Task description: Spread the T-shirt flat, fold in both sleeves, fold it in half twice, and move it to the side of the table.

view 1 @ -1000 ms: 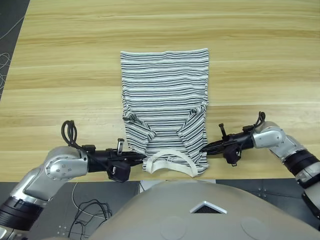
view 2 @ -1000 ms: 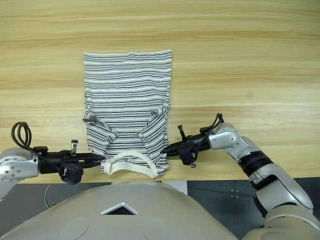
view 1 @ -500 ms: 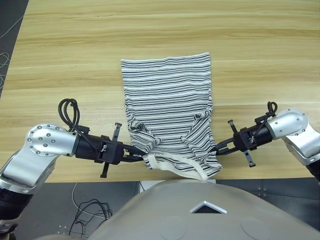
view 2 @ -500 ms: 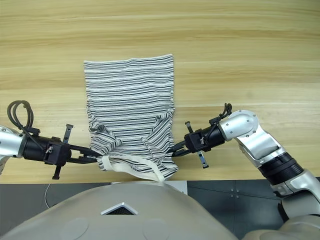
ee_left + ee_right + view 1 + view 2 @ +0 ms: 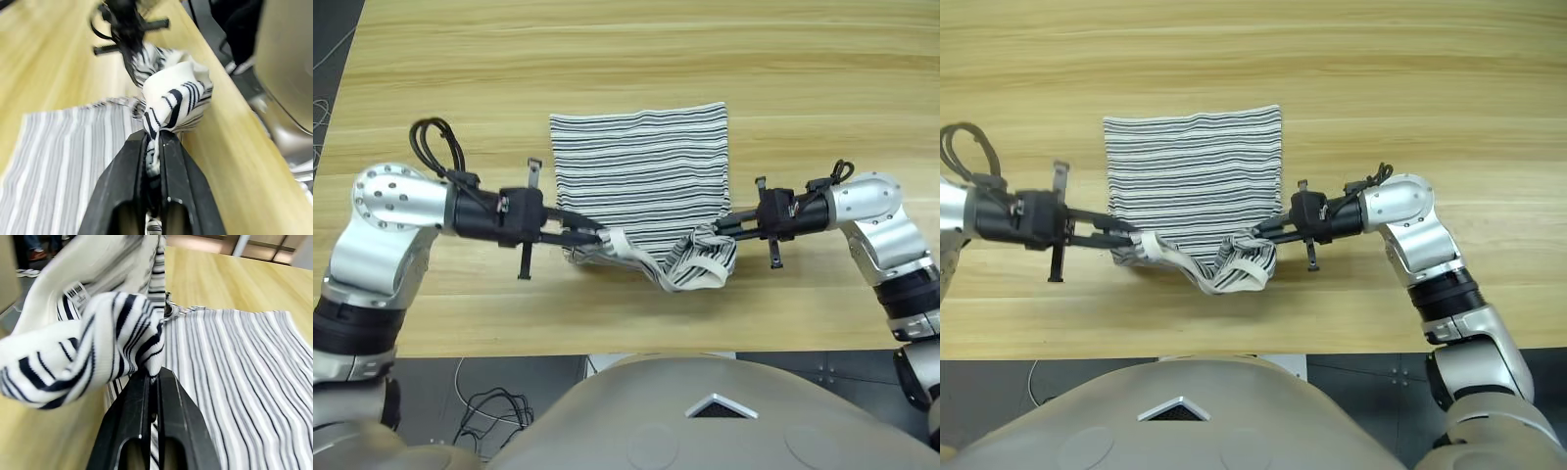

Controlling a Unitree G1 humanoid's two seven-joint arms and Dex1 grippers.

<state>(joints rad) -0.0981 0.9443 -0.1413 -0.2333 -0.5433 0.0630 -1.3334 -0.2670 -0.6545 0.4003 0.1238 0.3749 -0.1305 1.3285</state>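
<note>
T-shirt (image 5: 641,162), striped: far half flat on your table (image 5: 607,49); near collar edge raised, sagging between your left gripper (image 5: 599,235) and right gripper (image 5: 708,232), both clamped on it.

Your left hand (image 5: 599,235) and right hand (image 5: 716,231) raised, T-shirt (image 5: 641,162) collar end lifted off the bench (image 5: 822,98), carried toward its hem

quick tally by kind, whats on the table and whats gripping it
T-shirt: 1
grippers: 2, left gripper and right gripper, both shut on the T-shirt
table: 1
total: 4
</note>
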